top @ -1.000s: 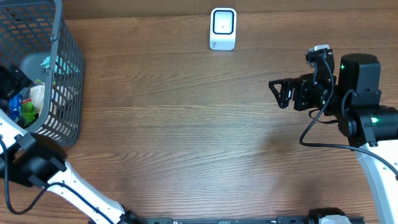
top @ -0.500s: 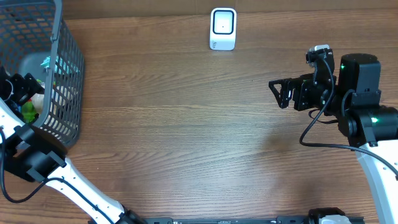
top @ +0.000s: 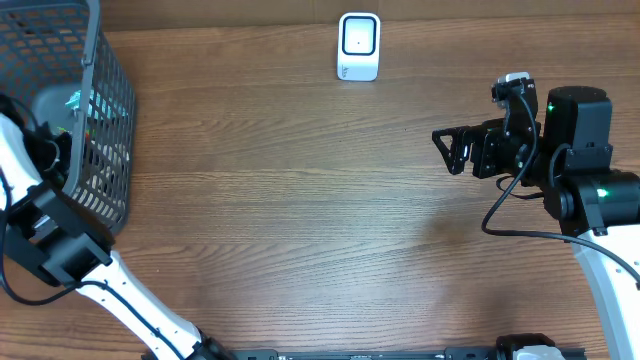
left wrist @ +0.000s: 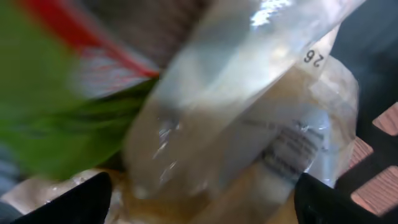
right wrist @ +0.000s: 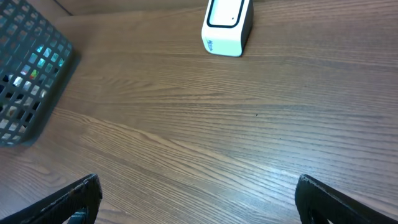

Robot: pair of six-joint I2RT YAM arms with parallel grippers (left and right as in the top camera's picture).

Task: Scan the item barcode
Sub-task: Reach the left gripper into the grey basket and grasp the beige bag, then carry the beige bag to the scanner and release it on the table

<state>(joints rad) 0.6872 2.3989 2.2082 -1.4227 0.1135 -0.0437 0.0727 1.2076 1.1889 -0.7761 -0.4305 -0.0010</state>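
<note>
A clear plastic-wrapped package (left wrist: 249,143), blurred in the left wrist view, is seen inside the grey mesh basket (top: 95,100) at the table's (top: 300,200) left edge. It is flanked by the left gripper (left wrist: 202,199), whose jaws are spread; whether it is touched cannot be told. The white scanner (top: 359,45) is set at the far edge, well apart. The right gripper (top: 442,150) is held wide open above bare wood.
</note>
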